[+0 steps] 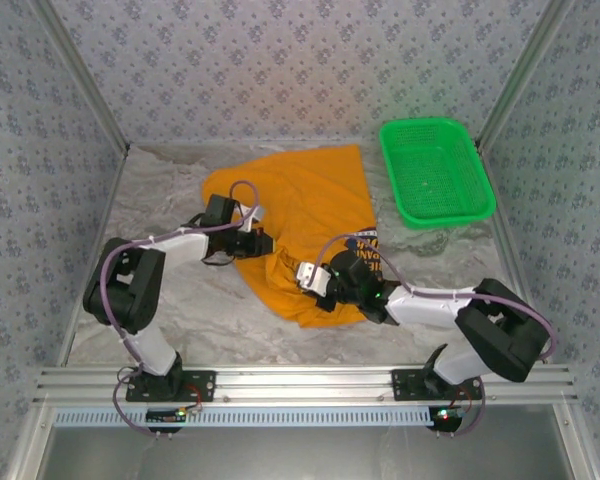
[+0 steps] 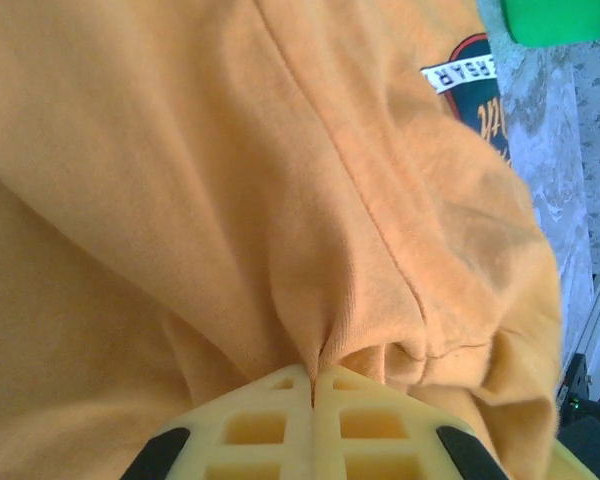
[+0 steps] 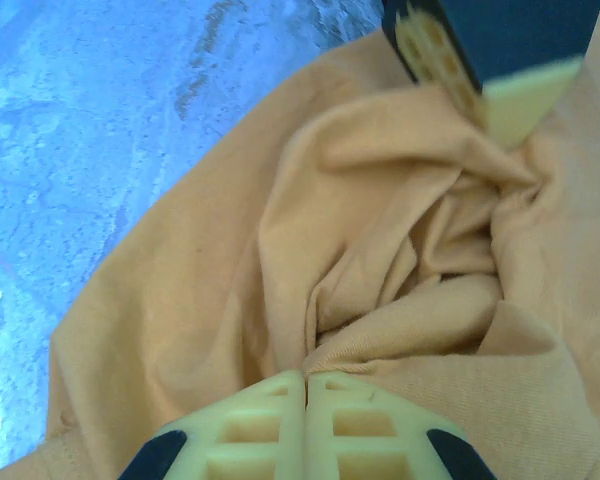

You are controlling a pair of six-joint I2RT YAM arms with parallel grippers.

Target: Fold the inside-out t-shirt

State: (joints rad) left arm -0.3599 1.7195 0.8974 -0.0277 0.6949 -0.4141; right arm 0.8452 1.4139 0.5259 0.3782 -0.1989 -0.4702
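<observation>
- The t-shirt (image 1: 300,210) lay in the middle of the table (image 1: 180,305), just left of the green basket (image 1: 435,170) and not touching it. Its far part was spread fairly flat, while the near part was bunched and creased.
- No tidy fold was visible. A bit of the chest print (image 1: 366,250) showed at the right edge, but most of the cloth was plain orange. By my reckoning the task was at an early stage, with the turning, flattening and folding all left to do.
- The left gripper (image 1: 252,243) reached in from the left, its arm bent low over the table. Its jaws were together on a pinch of the t-shirt's middle, and the left wrist view showed the cloth gathered into a pleat right at the fingertips.
- The right gripper (image 1: 315,282) came in from the right at the near bunched part, and it too was clamped on a fold of cloth.
- The two grippers sat near each other — the cloth between them was slack and crumpled, not stretched.
</observation>
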